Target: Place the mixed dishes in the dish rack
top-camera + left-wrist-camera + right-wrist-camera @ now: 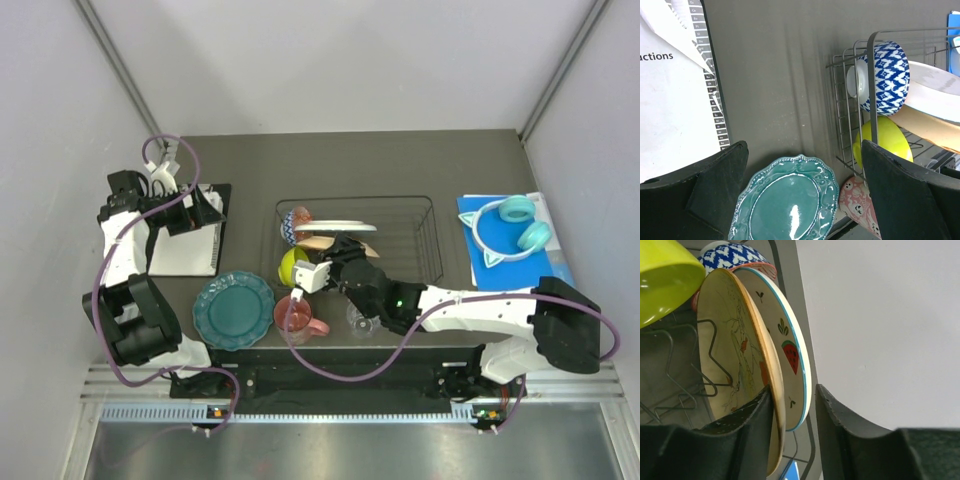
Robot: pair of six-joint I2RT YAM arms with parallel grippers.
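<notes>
The wire dish rack [410,235] holds the blue-patterned bowl [297,222], the white plate [338,225], the peach plate [318,242] and the lime-green bowl [291,266]. In the right wrist view the two plates stand on edge side by side. My right gripper [793,390] is partly open astride the peach plate's rim: one finger lies against the peach plate [732,350], the other stands apart from the white plate [785,330]. The teal plate [234,308], pink mug [297,317] and clear glass [362,320] sit on the table in front of the rack. My left gripper [804,145] is open and empty above the table by the clipboard.
The clipboard with white paper [190,240] lies at the left under my left arm. Turquoise headphones [515,228] rest on a blue sheet [475,210] right of the rack. Grey walls close in the back and sides.
</notes>
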